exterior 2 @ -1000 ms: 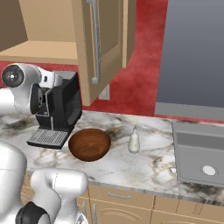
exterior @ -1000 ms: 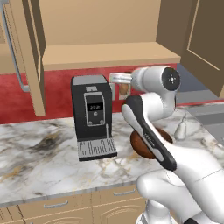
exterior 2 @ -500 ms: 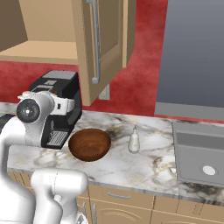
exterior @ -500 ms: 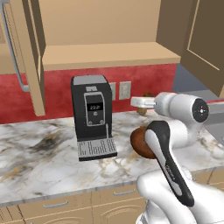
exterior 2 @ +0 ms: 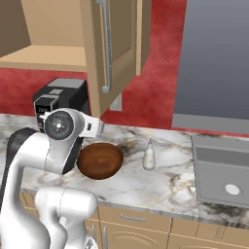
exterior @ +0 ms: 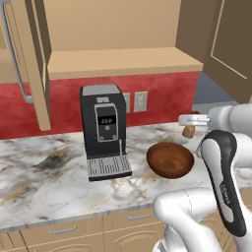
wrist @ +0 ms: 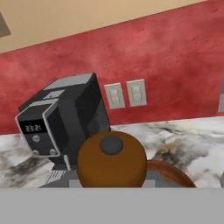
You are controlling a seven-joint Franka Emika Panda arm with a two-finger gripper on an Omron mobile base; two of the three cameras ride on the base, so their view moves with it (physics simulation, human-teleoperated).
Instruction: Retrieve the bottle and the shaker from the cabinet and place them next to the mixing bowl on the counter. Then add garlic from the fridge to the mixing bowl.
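Gripper (exterior: 191,121) in the left base view: my fingers are clamped on the shaker (exterior: 189,129), which hangs above the counter (exterior: 44,172) just beyond the far right rim of the bowl (exterior: 170,159). I judge it is carried there so it can be set down beside the bowl. Open marble lies behind and to the right of the bowl; the coffee machine (exterior: 104,132) blocks the left side. The cabinet (exterior: 123,61) shelf stands bare, doors open.

Right base view: my gripper (exterior 2: 99,127) sits just above the bowl's (exterior 2: 99,160) far left rim. The bottle (exterior 2: 149,155) stands upright on the counter (exterior 2: 165,182), near the bowl's right side, so its step looks done. Bare counter remains between bowl and bottle, and toward the sink (exterior 2: 222,170) at the right edge.

Hand view: the shaker's (wrist: 112,159) round top sits close before the camera, the bowl (wrist: 170,174) rim under it, the coffee machine (wrist: 61,120) to the left against the red wall (wrist: 166,57).
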